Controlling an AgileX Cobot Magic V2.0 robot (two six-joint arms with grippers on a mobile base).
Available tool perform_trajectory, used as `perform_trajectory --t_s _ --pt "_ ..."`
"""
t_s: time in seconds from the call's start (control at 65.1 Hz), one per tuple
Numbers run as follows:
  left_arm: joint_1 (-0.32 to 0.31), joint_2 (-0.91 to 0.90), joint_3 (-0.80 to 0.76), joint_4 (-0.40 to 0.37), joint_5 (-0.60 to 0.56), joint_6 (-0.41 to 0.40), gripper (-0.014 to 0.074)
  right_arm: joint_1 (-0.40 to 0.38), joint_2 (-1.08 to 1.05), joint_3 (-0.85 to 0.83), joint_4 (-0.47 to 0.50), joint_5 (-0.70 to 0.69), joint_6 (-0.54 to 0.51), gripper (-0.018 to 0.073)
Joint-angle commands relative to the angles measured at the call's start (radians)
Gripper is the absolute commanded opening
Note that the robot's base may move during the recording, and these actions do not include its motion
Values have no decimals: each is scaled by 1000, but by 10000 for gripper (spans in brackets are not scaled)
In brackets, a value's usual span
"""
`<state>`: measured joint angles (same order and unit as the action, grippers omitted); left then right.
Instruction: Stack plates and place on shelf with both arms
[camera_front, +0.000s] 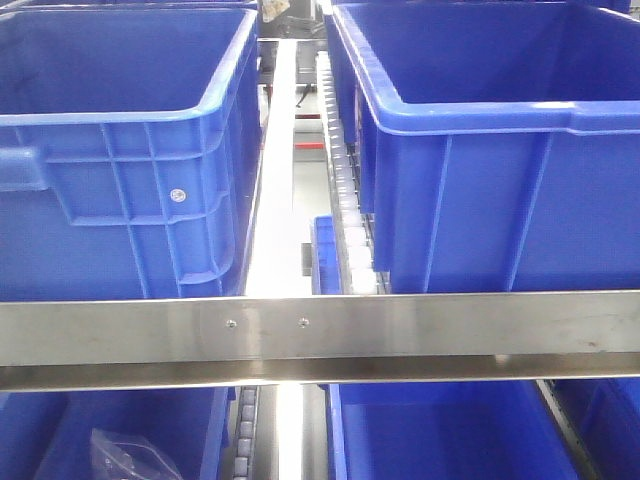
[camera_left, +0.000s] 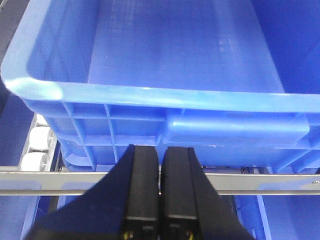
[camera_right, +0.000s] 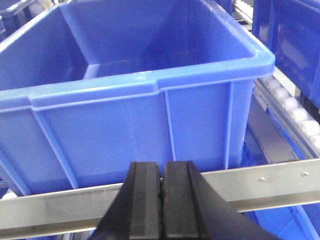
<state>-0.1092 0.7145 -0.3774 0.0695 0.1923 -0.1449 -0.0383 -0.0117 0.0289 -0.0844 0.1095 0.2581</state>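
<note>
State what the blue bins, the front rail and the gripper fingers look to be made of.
Blue bins: moulded plastic by the look, with ribbed walls and a soft sheen.
Front rail: brushed metal, probably steel, with streaky reflections and screw heads.
Left gripper and right gripper fingers: matte black, likely plastic or rubber; unclear which.

The two big blue crates (camera_front: 120, 150) (camera_front: 500, 150) look like moulded plastic, smooth and faintly glossy, with ribbed outer walls. The shelf rail (camera_front: 320, 335) is brushed metal with a dull sheen. Both pincers, left (camera_left: 160, 200) and right (camera_right: 162, 205), are matt black.
</note>
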Motion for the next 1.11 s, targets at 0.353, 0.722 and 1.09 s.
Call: perform_trajectory --t_s 0.353,0.722,1.09 --pt "1 1 -28 -2 -81 -5 82 -2 -18 0 -14 -96 -3 48" --pt "1 1 -28 -2 -81 -5 82 -2 -18 0 -14 -96 -3 48" --pt "-1 -64 -11 -2 -83 -5 82 -2 -18 0 -14 -96 -3 48"
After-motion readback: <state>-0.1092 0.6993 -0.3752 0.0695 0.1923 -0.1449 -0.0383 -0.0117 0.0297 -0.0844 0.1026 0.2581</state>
